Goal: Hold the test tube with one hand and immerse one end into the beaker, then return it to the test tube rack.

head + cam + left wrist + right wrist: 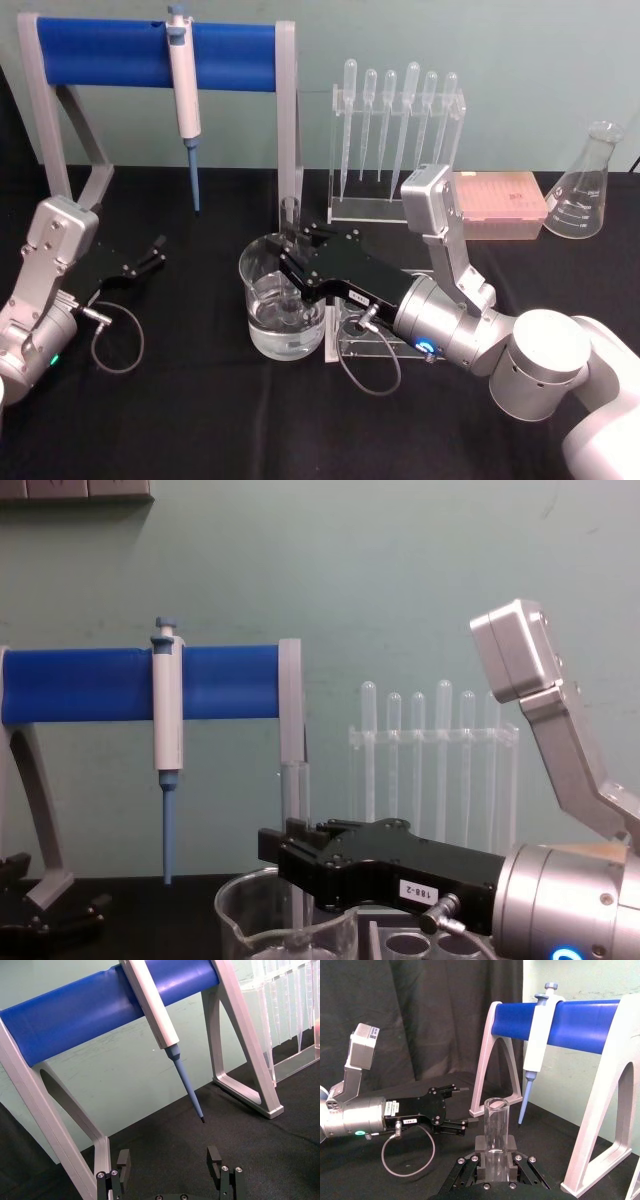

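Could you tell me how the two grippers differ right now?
The right gripper is shut on the test tube, holding it upright in the beaker; the left gripper is open and empty. The right reaches over the beaker; the left sits low near the blue stand. Both are black.

Beaker (236, 922) base cut off (chest view)
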Robot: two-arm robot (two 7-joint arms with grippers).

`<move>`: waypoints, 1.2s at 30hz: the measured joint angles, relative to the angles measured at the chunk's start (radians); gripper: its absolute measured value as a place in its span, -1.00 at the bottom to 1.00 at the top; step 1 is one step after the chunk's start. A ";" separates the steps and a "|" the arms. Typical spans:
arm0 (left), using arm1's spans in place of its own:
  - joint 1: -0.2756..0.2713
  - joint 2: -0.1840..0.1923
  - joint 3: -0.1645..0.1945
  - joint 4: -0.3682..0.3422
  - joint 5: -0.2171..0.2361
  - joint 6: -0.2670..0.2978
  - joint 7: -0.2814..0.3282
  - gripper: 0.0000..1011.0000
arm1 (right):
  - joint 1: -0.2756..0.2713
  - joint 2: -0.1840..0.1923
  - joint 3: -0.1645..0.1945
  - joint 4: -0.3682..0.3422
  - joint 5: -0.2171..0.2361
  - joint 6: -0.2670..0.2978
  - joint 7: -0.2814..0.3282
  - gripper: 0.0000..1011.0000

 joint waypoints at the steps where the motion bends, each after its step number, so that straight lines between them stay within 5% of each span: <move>1: 0.000 0.000 0.000 0.000 0.000 0.000 0.000 0.98 | 0.000 0.000 0.000 0.000 0.000 0.000 0.000 -0.56; 36: 0.000 0.000 0.000 0.000 0.000 0.000 0.000 0.98 | 0.000 0.000 0.000 0.000 0.000 0.000 -0.001 -0.56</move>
